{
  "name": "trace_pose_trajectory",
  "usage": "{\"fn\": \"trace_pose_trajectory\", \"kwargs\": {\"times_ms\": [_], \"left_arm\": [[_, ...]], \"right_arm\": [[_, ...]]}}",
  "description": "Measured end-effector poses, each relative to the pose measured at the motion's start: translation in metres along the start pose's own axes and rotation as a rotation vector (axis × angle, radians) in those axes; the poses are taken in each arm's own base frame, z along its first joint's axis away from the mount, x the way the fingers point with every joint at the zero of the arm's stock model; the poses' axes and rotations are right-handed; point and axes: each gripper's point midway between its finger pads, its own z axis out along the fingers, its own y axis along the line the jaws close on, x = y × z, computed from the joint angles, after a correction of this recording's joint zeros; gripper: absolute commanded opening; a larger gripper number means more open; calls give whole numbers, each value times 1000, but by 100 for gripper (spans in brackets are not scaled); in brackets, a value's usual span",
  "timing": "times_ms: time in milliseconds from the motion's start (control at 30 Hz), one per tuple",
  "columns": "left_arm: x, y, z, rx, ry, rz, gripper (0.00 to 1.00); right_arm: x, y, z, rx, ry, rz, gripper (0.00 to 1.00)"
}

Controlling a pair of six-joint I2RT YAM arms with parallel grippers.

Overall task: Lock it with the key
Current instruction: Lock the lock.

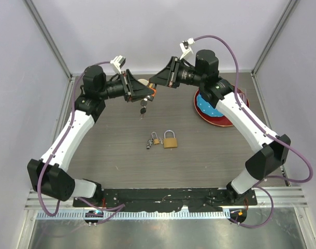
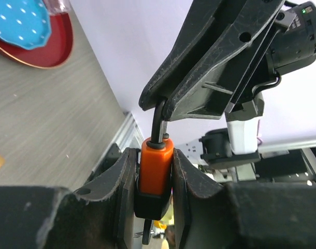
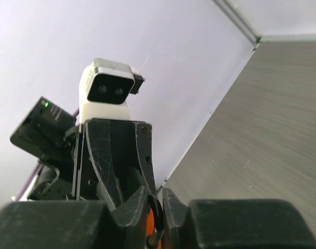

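An orange padlock (image 1: 152, 92) with a black base is held in the air at the back of the table, between both grippers. My left gripper (image 1: 146, 94) is shut on its body (image 2: 155, 171), one finger on each side. My right gripper (image 1: 158, 83) is shut on the lock's black shackle (image 2: 158, 122), which also shows between my right fingers in the right wrist view (image 3: 158, 207). A bunch of keys (image 1: 143, 108) hangs below the lock. A dark key part (image 2: 146, 231) sticks out under the lock's base; the keyhole itself is hidden.
A brass padlock (image 1: 170, 141) and a smaller padlock with keys (image 1: 153, 140) lie mid-table. A red plate (image 1: 226, 120) holding a blue dotted item (image 1: 207, 106) sits at the back right, under my right arm. Walls close the back and sides.
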Motion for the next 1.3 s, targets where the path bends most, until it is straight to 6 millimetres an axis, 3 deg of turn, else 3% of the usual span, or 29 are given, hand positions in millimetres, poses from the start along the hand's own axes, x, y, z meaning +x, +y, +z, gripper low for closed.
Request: {"fn": "trace_pose_trajectory", "kwargs": {"times_ms": [33, 133, 300, 600, 900, 1300], "left_arm": [[0, 2, -2, -10, -29, 9, 0], [-3, 13, -6, -45, -114, 27, 0], [-11, 27, -7, -83, -207, 23, 0], [-40, 29, -15, -98, -334, 38, 0], [-41, 23, -12, -63, -323, 37, 0], [-36, 5, -11, -6, -271, 38, 0]], "right_arm": [[1, 0, 2, -13, 21, 22, 39], [7, 0, 7, -41, 74, 86, 55], [12, -3, 3, -45, 119, 156, 68], [14, 10, -12, -92, 143, 182, 69], [13, 8, -10, -108, 137, 186, 68], [6, -18, 4, -74, 120, 207, 63]]}}
